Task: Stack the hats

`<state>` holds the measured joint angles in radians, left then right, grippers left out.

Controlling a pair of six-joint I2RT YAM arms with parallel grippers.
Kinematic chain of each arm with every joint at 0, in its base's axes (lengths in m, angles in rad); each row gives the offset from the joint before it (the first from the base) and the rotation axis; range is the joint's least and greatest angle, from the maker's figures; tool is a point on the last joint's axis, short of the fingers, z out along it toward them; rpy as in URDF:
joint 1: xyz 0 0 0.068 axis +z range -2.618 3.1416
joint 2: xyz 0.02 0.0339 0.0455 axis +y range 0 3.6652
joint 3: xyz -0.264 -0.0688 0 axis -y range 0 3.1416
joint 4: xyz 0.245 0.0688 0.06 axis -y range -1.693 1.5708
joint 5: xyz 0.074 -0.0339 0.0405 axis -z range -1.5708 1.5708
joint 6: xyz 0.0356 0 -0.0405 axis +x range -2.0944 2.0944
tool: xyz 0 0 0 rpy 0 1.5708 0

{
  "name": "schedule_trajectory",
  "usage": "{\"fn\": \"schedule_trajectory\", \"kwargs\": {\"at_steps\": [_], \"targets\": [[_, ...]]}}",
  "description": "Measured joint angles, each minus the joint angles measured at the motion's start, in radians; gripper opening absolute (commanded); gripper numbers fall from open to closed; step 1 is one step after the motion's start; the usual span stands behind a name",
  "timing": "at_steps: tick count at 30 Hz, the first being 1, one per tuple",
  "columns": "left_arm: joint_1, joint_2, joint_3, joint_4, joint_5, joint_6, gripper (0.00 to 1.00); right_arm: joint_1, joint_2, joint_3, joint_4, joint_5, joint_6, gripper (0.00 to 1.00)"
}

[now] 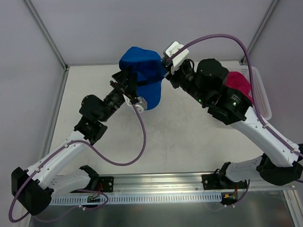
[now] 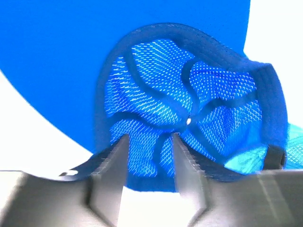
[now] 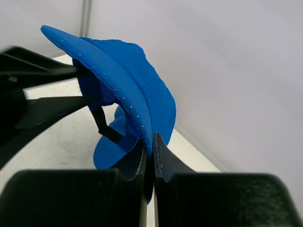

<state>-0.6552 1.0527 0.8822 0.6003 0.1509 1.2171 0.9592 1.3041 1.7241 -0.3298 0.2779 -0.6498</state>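
Note:
A royal blue hat (image 1: 139,64) hangs in the air between my two arms at the back of the table. My right gripper (image 3: 152,139) is shut on the edge of its curved brim (image 3: 109,75); from above this gripper (image 1: 166,72) sits at the hat's right side. My left gripper (image 2: 150,137) is open, its fingers (image 2: 113,161) apart at the back rim, looking into the mesh inside of the hat (image 2: 189,94). More blue fabric (image 1: 151,96) hangs or lies lower; I cannot tell whether it is separate. A magenta pink hat (image 1: 238,83) rests at the right, partly hidden by my right arm.
A white rectangular tray (image 1: 261,96) lies along the table's right edge, under the pink hat. Grey walls close in the back and both sides. Purple cables loop from both arms over the near table.

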Motion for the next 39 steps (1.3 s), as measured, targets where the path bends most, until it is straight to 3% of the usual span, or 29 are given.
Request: {"fn": "schedule_trajectory", "kwargs": {"at_steps": [2,6,9,21,28,31,39], "targets": [[0.000,-0.058,-0.029,-0.019,0.008,-0.011,0.53,-0.013,0.011,0.001,0.013,0.009,-0.020,0.00],[0.000,-0.145,-0.052,-0.071,0.013,-0.053,0.85,-0.082,0.056,0.020,0.086,0.012,-0.076,0.00],[0.000,-0.172,-0.047,-0.132,-0.015,-0.117,0.99,-0.150,0.091,0.019,0.181,-0.005,-0.135,0.00],[0.021,-0.223,0.102,-0.516,-0.283,-0.546,0.99,-0.264,0.274,-0.045,0.594,-0.180,-0.325,0.00],[0.216,-0.227,0.164,-0.684,-0.343,-0.789,0.99,-0.288,0.360,-0.201,0.809,-0.225,-0.396,0.00],[0.267,-0.230,0.164,-0.736,-0.344,-0.848,0.99,-0.290,0.365,-0.288,0.895,-0.239,-0.417,0.00],[0.271,-0.230,0.164,-0.787,-0.341,-0.919,0.99,-0.291,0.357,-0.478,1.092,-0.313,-0.483,0.00]]}}
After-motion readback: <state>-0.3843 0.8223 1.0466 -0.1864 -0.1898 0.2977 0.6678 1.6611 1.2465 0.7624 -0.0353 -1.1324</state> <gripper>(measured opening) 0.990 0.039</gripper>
